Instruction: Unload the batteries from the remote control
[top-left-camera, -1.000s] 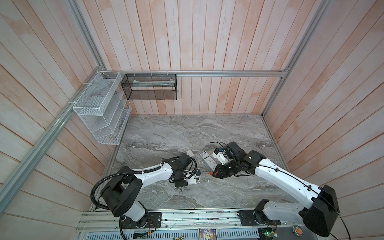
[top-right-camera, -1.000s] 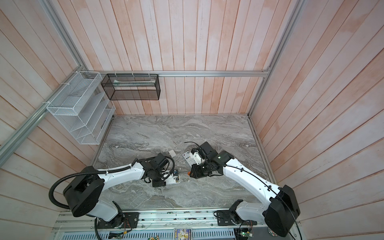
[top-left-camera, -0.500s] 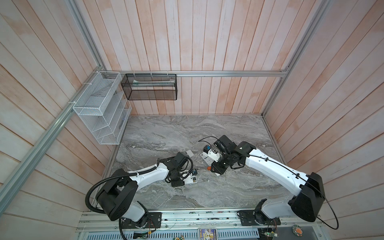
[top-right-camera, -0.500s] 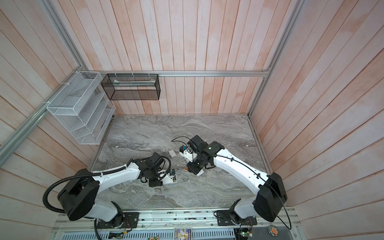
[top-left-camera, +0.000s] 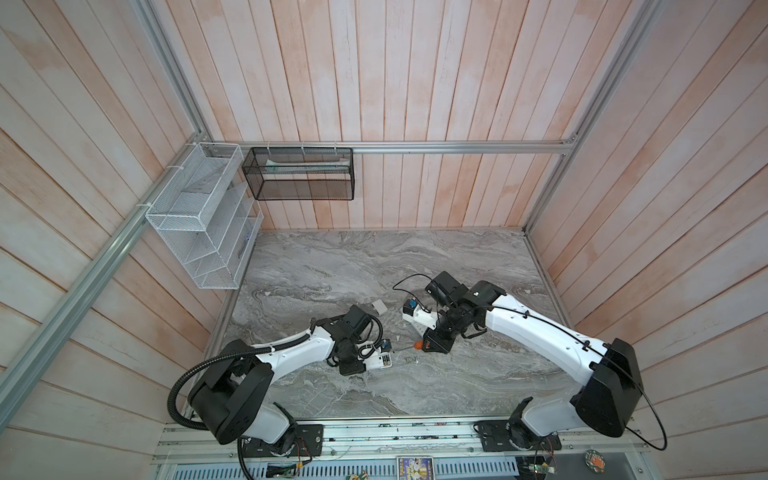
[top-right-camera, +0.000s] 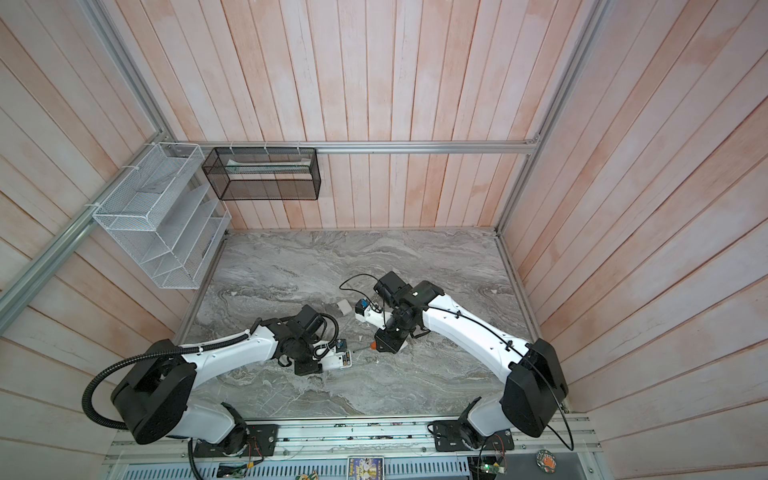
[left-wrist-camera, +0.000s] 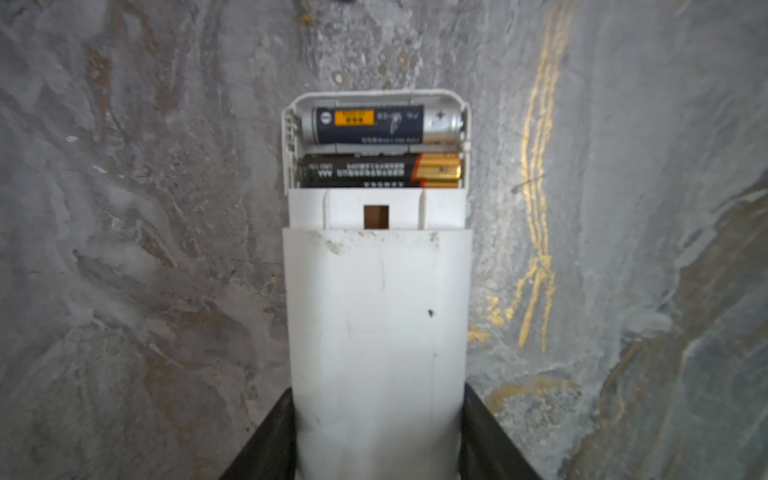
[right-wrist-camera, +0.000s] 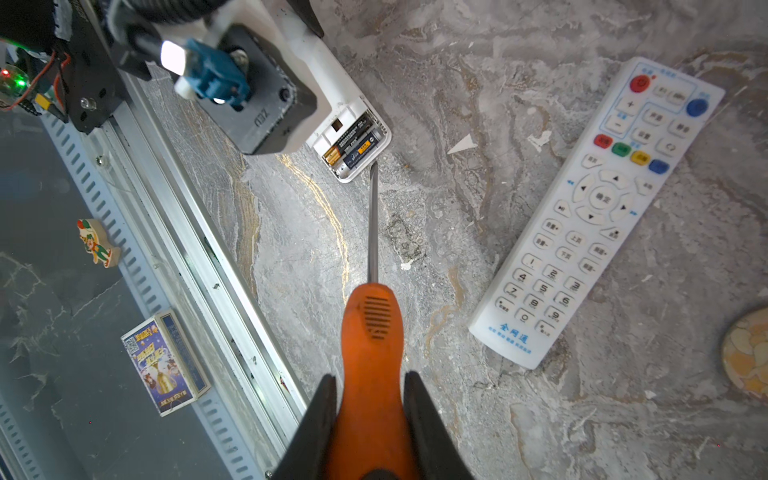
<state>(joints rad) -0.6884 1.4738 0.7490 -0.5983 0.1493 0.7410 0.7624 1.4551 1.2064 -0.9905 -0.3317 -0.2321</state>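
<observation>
The right gripper (right-wrist-camera: 370, 380) clamps the orange-handled screwdriver (right-wrist-camera: 371, 332), tip just short of the dark cylindrical batteries (right-wrist-camera: 353, 145) (crosswise in the white remote (left-wrist-camera: 376, 311), which the left gripper (left-wrist-camera: 377, 395) clamps).

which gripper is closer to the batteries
Left. The left gripper holds the remote carrying the batteries; the right gripper holds the screwdriver by its handle, farther back.

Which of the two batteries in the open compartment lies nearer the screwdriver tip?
The blue-and-silver battery with the orange label, in the slot at the remote's end. The black battery with the gold end lies one slot farther from the screwdriver.
</observation>
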